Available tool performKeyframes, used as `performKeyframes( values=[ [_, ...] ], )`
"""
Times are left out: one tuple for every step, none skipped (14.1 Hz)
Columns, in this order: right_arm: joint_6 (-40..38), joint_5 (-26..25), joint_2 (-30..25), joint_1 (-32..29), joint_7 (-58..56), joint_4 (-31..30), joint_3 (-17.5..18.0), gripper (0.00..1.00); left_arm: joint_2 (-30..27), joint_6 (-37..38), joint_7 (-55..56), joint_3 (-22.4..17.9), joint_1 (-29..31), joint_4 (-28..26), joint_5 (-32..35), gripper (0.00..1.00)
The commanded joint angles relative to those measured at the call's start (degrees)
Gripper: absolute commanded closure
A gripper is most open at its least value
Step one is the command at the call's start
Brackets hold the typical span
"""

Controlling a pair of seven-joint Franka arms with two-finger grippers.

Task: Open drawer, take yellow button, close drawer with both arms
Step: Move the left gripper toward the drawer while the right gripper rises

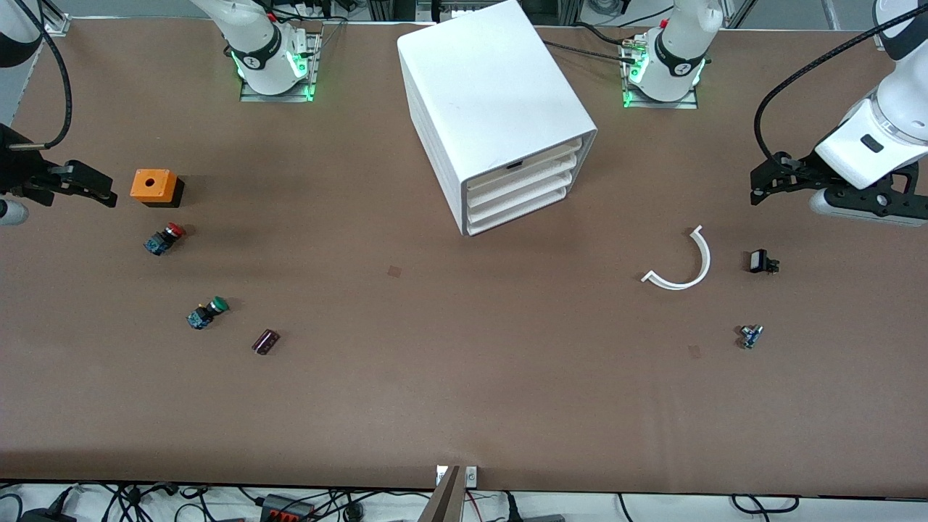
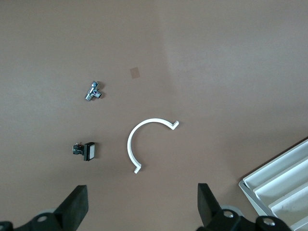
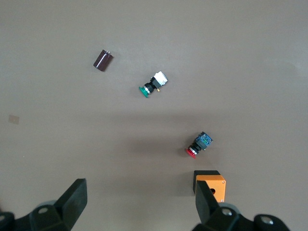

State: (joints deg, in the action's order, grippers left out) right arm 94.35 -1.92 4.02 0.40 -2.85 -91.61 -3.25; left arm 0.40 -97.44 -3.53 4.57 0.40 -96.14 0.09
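White on brown today, looking at a boxy cabinet (image 1: 493,94) parked mid-table (image 1: 435,377) close to the edge where the arm bases stand, turned a bit toward the left arm's end. Seeing the drawer (image 1: 522,170), top one of four, sitting pushed all the way in, flush with the three under it.

Spotting the left gripper (image 1: 760,185) (image 2: 142,207) hovering over the table's edge at the left arm's end, jaws standing wide apart and gripping nothing. Noticing under it a white curved strip (image 1: 685,264) (image 2: 144,142), a small black switch (image 1: 761,262) (image 2: 86,150) beside that, and a tiny metal fitting (image 1: 750,336) (image 2: 93,90) lying nearer the front camera's edge.

Catching the right gripper (image 1: 109,194) (image 3: 140,202) hanging over the edge at the right arm's end — also spread wide, also holding nothing. Finding an orange box (image 1: 154,185) (image 3: 211,182) just beside it, then a red-capped button (image 1: 165,239) (image 3: 198,145) on its side, a green-capped button (image 1: 206,312) (image 3: 153,84) and a dark little cylinder (image 1: 265,341) (image 3: 103,60), each lying closer to the front edge than the one before.

Not managing to tell where the orange-yellow button is.
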Motion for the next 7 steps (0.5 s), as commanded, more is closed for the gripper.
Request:
performKeyframes(
  values=[
    [0.8, -0.4, -1.0, 0.1, 0.0, -1.4, 0.2, 0.0, -0.4, 0.8, -0.7, -0.3, -0.3, 0.2, -0.4, 0.0],
    [0.8, -0.4, -1.0, 0.1, 0.0, -1.4, 0.1, 0.0, -0.4, 0.8, -0.7, -0.3, -0.3, 0.1, -0.4, 0.0],
    [0.8, -0.4, -1.0, 0.1, 0.0, -1.4, 0.1, 0.0, -0.4, 0.8, -0.7, -0.3, -0.3, 0.2, -0.4, 0.0],
    [0.8, -0.4, -1.0, 0.1, 0.0, -1.4, 0.1, 0.0, -0.4, 0.8, -0.7, -0.3, -0.3, 0.2, -0.4, 0.0],
    [0.8, -0.4, -0.9, 0.1, 0.0, -1.4, 0.2, 0.0, -0.4, 0.8, -0.7, -0.3, -0.3, 0.2, -0.4, 0.0],
    [0.8, -0.3, -0.9, 0.1, -0.1, -1.4, 0.2, 0.0, -0.4, 0.8, -0.7, -0.3, -0.3, 0.2, -0.4, 0.0],
    [0.7, -0.3, -0.5, 0.1, -0.5, -1.3, 0.2, 0.0, -0.4, 0.8, -0.7, -0.3, -0.3, 0.2, -0.4, 0.0]
  ],
)
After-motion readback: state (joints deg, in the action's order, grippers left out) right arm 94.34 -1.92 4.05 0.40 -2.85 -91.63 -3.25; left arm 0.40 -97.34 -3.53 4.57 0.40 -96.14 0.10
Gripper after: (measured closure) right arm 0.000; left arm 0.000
